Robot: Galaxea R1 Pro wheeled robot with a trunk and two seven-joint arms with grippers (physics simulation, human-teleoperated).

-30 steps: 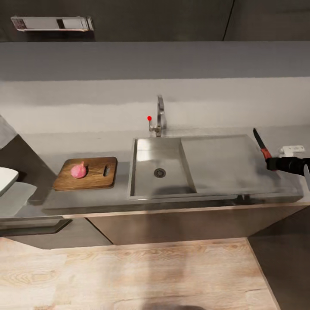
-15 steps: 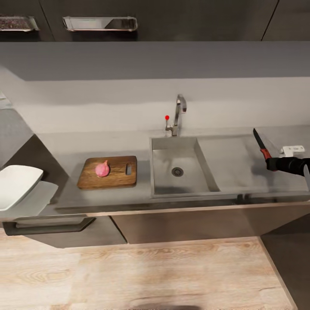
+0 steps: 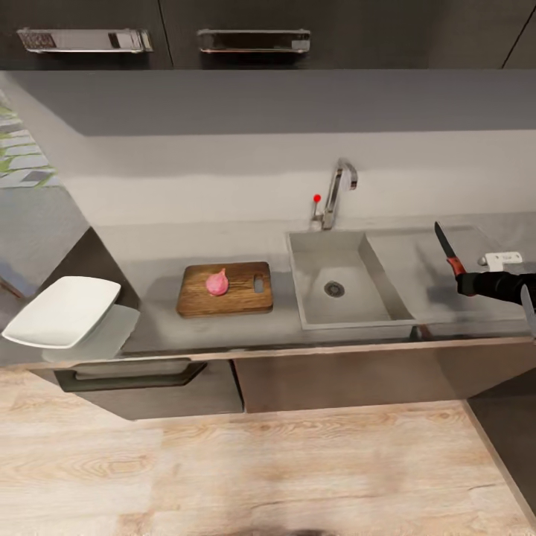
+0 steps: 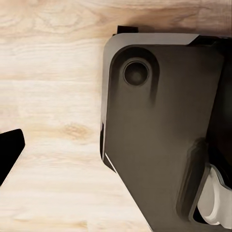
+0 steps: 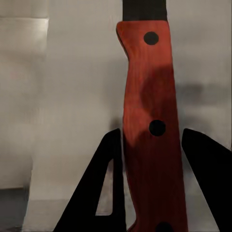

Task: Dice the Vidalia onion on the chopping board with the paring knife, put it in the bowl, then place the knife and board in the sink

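Note:
The pink Vidalia onion (image 3: pixel 217 282) lies on the dark wooden chopping board (image 3: pixel 225 288), which rests on the grey countertop (image 3: pixel 156 253) left of the sink (image 3: pixel 339 286). At the right, over the steel drainboard, my right gripper (image 3: pixel 476 284) is shut on the paring knife (image 3: pixel 447 249), its dark blade pointing up and away. The right wrist view shows the knife's red-brown riveted handle (image 5: pixel 152 135) clamped between the black fingers (image 5: pixel 104 193). The white bowl (image 3: pixel 63 310) sits at the counter's left end. One dark fingertip (image 4: pixel 9 150) of my left gripper hangs over the wood floor.
A chrome faucet (image 3: pixel 335 193) with a red knob stands behind the basin. A small white part of my right gripper shows at the far right. Black upper cabinets with chrome handles (image 3: pixel 253 41) hang above. My dark base (image 4: pixel 164 135) is below the left wrist.
The camera has swung left: board, sink and faucet have shifted right in the picture and the whole bowl has come into sight. The right gripper still holds the knife the same way.

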